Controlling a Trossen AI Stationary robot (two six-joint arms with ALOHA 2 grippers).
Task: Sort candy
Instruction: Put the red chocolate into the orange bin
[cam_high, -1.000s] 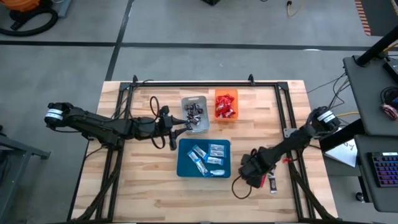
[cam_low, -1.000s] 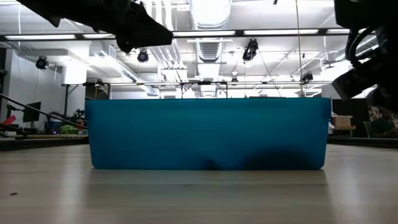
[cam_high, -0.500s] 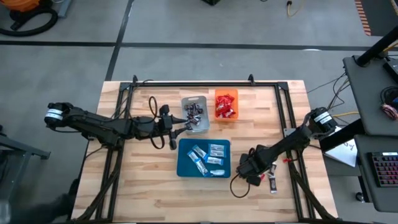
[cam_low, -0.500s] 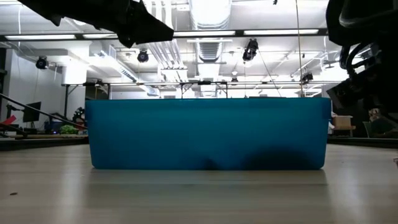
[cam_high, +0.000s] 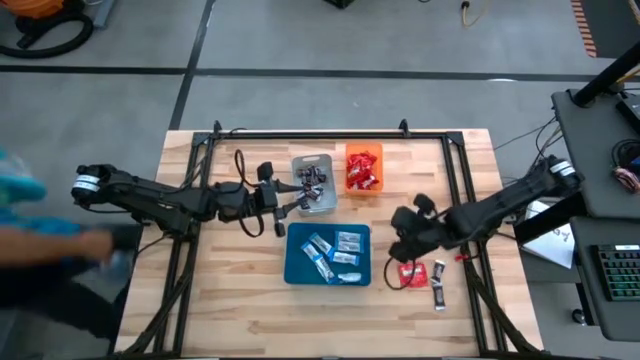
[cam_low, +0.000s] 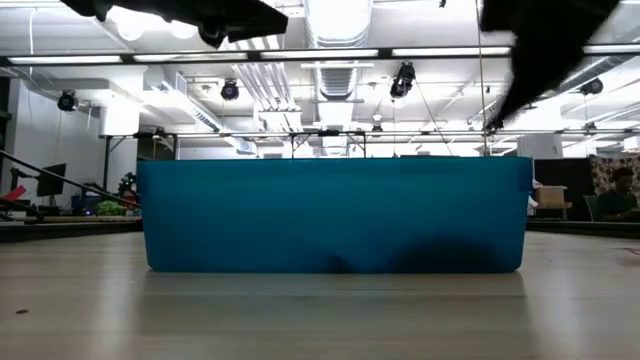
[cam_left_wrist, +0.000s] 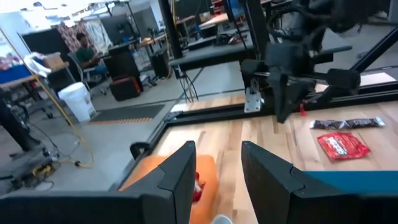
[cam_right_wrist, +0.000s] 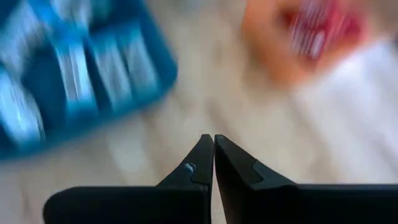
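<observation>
Note that the right gripper (cam_high: 403, 222) has lifted off the desk (cam_high: 230, 300) with fingers closed and empty; the red packet (cam_high: 410, 272) and two dark bars (cam_high: 439, 272) remain unsorted beside the blue tray (cam_high: 296, 268). The left gripper (cam_high: 300, 204) waits half-open at the grey tray (cam_high: 322, 208).

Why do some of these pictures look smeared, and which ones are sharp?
Right wrist view: heavy motion blur; blue tray and orange tray smear, only the shut fingers stay crisp. High view: sharp, except a blurred person at the edge. Low view: sharp, arms dark against bright ceiling lights.
</observation>
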